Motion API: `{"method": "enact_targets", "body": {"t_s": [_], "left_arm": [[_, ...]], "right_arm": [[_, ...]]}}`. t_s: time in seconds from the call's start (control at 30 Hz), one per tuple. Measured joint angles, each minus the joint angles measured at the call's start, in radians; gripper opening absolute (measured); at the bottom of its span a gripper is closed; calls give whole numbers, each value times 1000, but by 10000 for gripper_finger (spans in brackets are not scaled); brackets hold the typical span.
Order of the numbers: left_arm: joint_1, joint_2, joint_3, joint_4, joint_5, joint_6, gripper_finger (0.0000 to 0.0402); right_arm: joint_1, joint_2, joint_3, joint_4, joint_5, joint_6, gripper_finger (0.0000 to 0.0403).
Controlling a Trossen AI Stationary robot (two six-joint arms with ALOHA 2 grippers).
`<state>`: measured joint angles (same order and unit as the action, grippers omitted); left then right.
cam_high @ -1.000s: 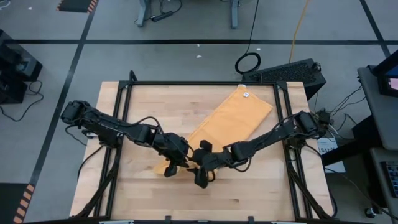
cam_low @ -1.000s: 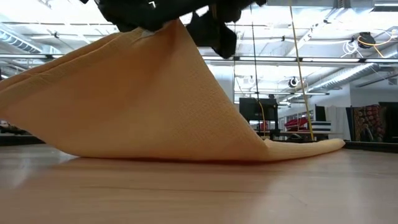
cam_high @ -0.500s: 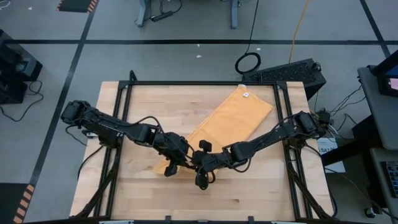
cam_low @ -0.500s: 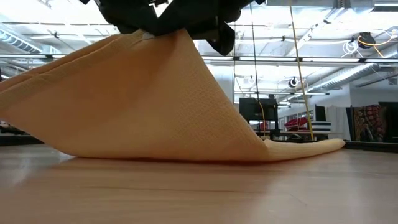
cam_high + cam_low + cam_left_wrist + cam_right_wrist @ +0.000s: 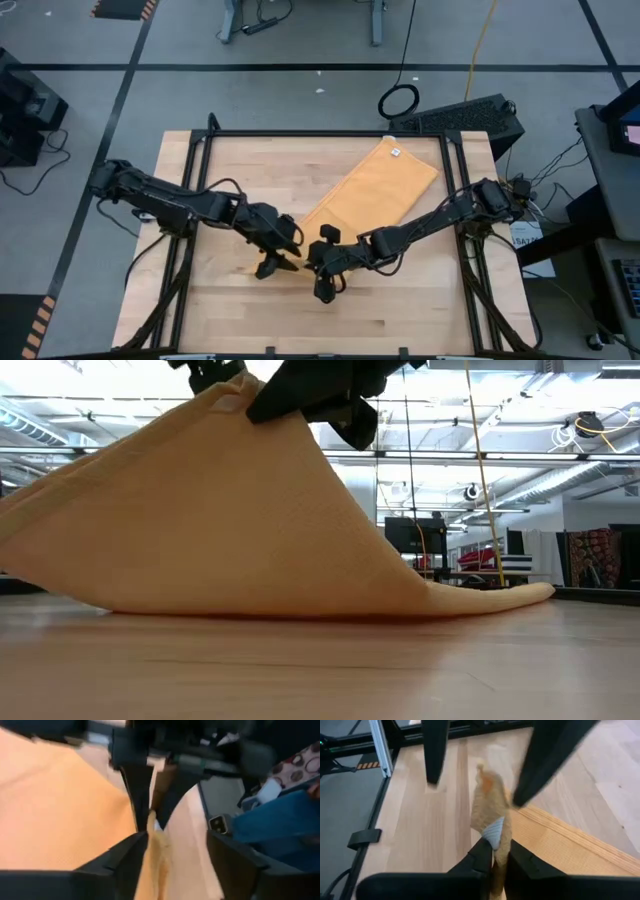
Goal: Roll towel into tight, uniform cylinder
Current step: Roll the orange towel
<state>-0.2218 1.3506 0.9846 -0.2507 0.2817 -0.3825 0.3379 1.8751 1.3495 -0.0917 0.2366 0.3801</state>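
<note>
The mustard-yellow towel [image 5: 375, 190] lies slantwise on the wooden table, its far end with a white label [image 5: 396, 152] flat on the boards. Its near-left end is raised into a tent-like peak [image 5: 235, 395]. My right gripper [image 5: 303, 262] is shut on that raised end. My left gripper [image 5: 272, 262] hangs just left of it, open; in the left wrist view the raised towel edge [image 5: 154, 840] stands between its spread fingers [image 5: 125, 860], close to one of them. I cannot tell whether they touch it. My right gripper pinches the towel's raised near-left end [image 5: 494, 837] between its two fingers [image 5: 481, 857], slanting down from the table's right. The cloth stands bunched beyond the fingertips, several layers as it seems. From the hold the towel slopes down, and its far end [image 5: 500, 595] lies on the table.
A black frame [image 5: 300, 133] runs round the tabletop. A black box-like case and a cable coil [image 5: 398, 100] lie beyond the far edge. Bare wood [image 5: 400, 315] shows near the front edge and at the far left [image 5: 250, 170].
My left gripper has opened, let go of the towel's raised end and risen slightly. My right gripper has stayed in place and closed on that same end. The towel's peak stays lifted; its far end has stayed flat.
</note>
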Motion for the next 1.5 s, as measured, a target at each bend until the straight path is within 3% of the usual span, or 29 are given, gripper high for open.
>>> {"method": "enact_targets", "body": {"t_s": [0.1,0.3,0.4,0.63,0.73,0.83,1.13,1.33,1.5], "left_arm": [[-6,-56,0,-41,-26,-26,254],[-95,-160,-4,-447,-225,-45,263],[-178,-202,-60,-546,-267,-135,263],[-471,-232,-210,-452,-475,-340,264],[-561,-206,-230,-407,-578,-378,264],[-614,-163,-245,-364,-619,-396,263],[-650,-6,-254,-339,-641,-471,227],[-650,34,-254,-280,-701,-477,192],[-649,48,-253,-271,-741,-476,187]], "right_arm": [[-1,0,0,-2,-2,0,3],[-1,0,0,-17,-4,3,2],[-2,0,0,-18,-5,2,2],[-5,0,0,-26,-7,6,1],[-5,0,0,-27,-9,19,1],[-6,0,0,-27,-26,23,1],[-10,0,0,-27,-30,27,0],[-10,0,0,-27,-33,28,0],[-9,0,0,-27,-33,38,0]]}}
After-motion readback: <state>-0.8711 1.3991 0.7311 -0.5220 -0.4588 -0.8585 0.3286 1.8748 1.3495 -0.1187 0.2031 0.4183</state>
